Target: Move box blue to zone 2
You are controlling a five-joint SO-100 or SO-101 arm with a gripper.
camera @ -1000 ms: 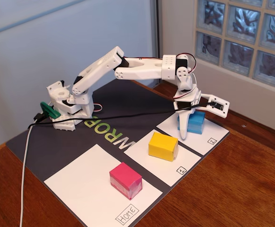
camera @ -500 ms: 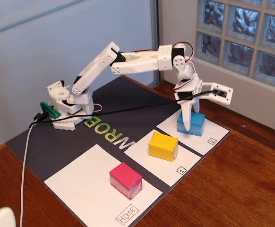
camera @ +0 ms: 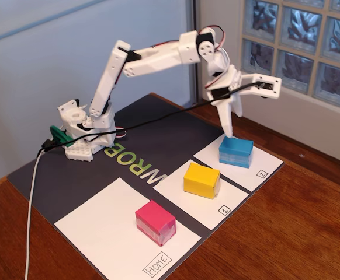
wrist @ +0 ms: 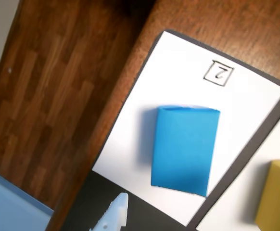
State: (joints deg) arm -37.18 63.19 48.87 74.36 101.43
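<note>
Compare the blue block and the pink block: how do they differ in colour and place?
The blue block is cyan; the pink block is magenta. The blue one lies on the panel marked 2, under the gripper; the pink one lies on the Home panel, far from it. Both are small and box-shaped.

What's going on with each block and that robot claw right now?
blue block: lying flat on the panel marked 2, not gripped.
yellow block: resting on panel 1.
pink block: resting on the Home panel.
gripper: just above the blue block, holding nothing.
</note>
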